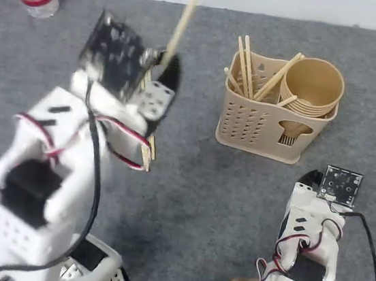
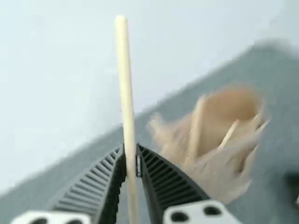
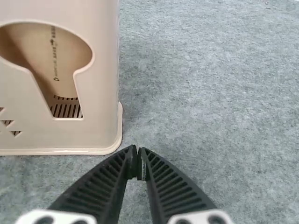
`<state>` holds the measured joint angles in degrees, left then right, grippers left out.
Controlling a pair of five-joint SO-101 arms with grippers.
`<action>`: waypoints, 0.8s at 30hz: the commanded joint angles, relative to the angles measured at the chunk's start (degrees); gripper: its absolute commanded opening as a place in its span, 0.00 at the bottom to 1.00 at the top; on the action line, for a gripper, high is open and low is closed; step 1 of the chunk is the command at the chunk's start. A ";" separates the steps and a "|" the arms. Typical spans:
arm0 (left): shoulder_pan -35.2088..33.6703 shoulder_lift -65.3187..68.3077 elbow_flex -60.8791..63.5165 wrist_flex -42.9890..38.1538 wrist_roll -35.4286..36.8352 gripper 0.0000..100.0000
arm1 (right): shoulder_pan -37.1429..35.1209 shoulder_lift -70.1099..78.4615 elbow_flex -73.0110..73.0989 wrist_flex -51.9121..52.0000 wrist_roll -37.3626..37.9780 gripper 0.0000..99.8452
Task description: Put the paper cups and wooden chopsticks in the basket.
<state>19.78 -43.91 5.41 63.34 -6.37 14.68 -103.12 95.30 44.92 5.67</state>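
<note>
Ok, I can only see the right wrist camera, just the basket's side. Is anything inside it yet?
Observer: Yes, stacked paper cups fill one compartment of the basket.
Operator: And the sticks?
Observer: Several chopsticks stand tilted in the other compartment.
Operator: What's the other arm doing?
Observer: The left gripper is shut on one more wooden chopstick, held in the air beside the basket, not touching it.

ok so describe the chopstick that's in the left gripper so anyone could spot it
Start at the beige basket on the grey carpet, then look left to the raised left gripper. The wooden chopstick is clamped in it, pointing up; the other chopsticks stand inside the basket or lie on the carpet.
</note>
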 commanded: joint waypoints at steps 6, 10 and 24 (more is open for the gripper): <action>8.70 -2.99 19.47 -42.99 4.66 0.01 | -0.75 -0.57 0.00 -0.75 0.97 0.01; 8.88 0.44 25.89 -60.04 5.01 0.01 | -0.75 -0.57 0.00 -0.75 0.97 0.01; 9.14 31.03 20.26 -83.87 9.05 0.01 | -0.75 -0.57 0.09 -1.10 0.97 0.01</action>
<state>30.33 -18.95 28.97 -17.54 1.98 14.68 -103.12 95.30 44.92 5.67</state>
